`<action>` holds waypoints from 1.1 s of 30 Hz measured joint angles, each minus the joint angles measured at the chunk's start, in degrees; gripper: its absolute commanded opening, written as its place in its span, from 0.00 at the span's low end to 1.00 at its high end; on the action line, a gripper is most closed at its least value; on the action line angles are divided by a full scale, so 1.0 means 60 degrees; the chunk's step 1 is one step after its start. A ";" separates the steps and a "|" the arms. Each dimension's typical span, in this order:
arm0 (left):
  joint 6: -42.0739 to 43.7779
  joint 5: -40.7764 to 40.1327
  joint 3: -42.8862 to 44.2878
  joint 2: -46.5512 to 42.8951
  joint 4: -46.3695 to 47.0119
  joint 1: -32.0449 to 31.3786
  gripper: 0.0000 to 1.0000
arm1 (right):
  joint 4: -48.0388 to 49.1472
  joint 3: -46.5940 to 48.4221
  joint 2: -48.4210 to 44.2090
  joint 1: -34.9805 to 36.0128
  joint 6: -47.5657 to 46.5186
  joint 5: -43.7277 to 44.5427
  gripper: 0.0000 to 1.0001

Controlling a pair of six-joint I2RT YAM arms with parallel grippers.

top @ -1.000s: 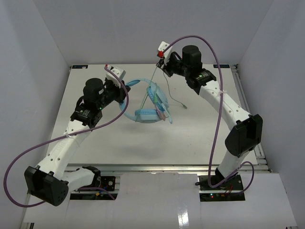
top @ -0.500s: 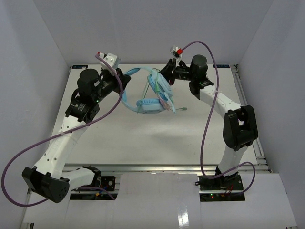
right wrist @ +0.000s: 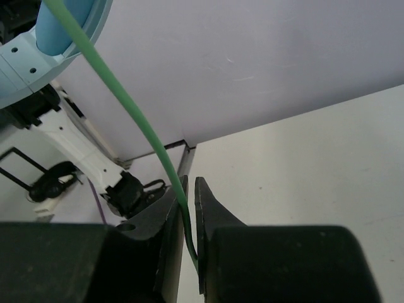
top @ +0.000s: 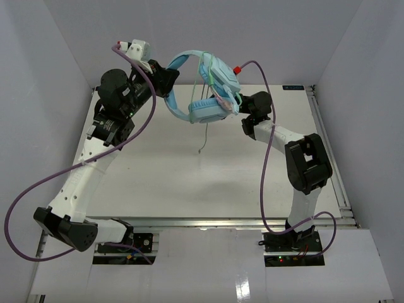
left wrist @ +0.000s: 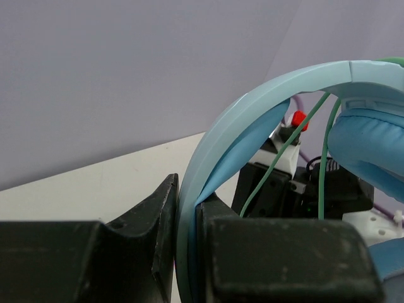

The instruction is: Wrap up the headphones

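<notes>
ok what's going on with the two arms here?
Left pincer is clamped on the headband of the headphones, holding them up off the table. Right pincer is shut on the thin green cable, which runs up to the headset. A loose end hangs below, so wrapping looks unfinished.

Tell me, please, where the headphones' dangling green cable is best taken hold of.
Probably the cable on its free stretch below the lower ear cup, approached level from the side: there it hangs nearly straight, clear of cup and table.
</notes>
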 measured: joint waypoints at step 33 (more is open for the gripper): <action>0.1545 -0.4711 0.3189 0.1917 0.1057 -0.1148 0.00 | 0.0385 -0.3094 -0.1848 0.3103 0.1655 0.1360 0.19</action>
